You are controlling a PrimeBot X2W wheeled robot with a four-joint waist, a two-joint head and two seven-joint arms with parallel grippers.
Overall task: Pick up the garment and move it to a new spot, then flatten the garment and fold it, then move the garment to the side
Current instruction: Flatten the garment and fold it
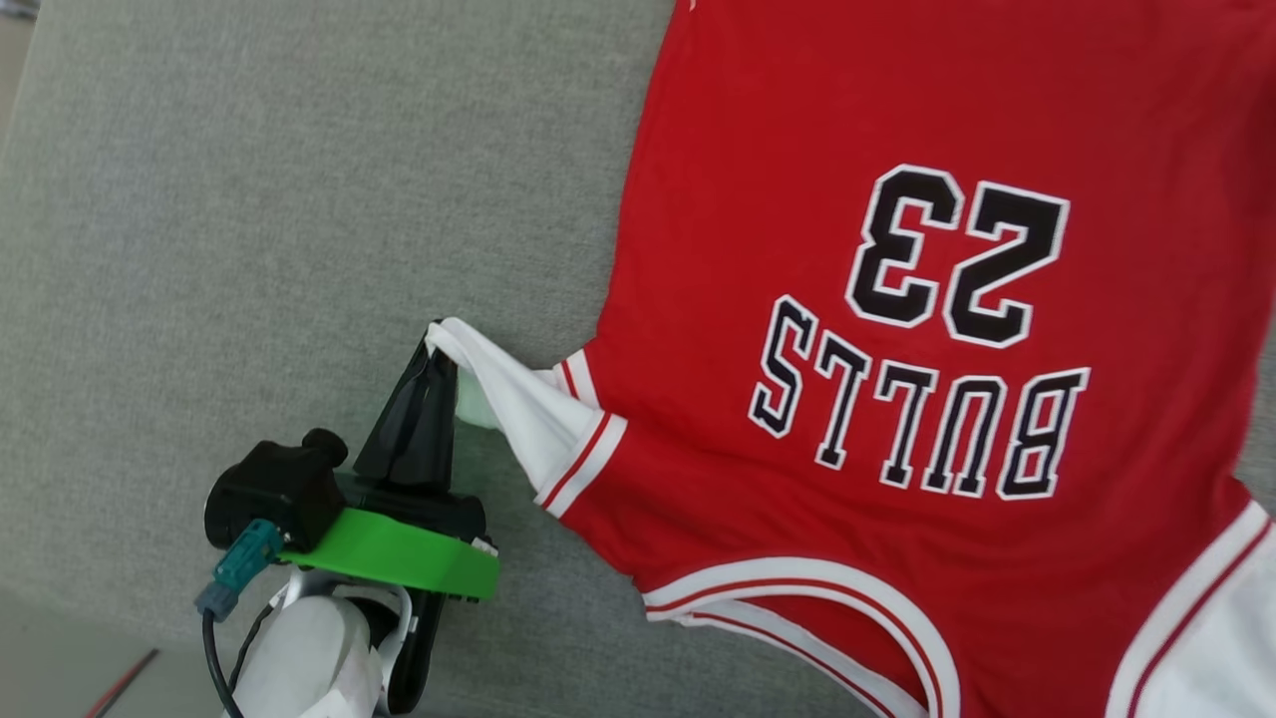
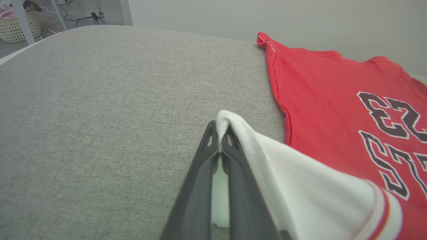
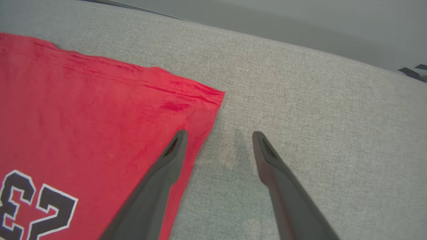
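Note:
The garment (image 1: 897,299), a red jersey T-shirt with black "BULLS 23" print, lies spread print-up on the grey padded table (image 1: 249,199), collar toward me. My left gripper (image 1: 439,344) is shut on the tip of its white sleeve (image 1: 518,399), which is pulled out to the left and lifted slightly. In the left wrist view the white sleeve (image 2: 283,173) drapes over the closed fingertips (image 2: 210,140) of my left gripper (image 2: 218,133). My right gripper (image 3: 218,135) is open above the garment (image 3: 83,110) at its side edge near the hem corner, one finger over red cloth, the other over the table (image 3: 317,110).
Bare grey table surface stretches to the left of the garment. A white woven basket (image 2: 20,26), metal legs and cables sit on the floor beyond the table's far left edge in the left wrist view. A pale wall stands behind the table.

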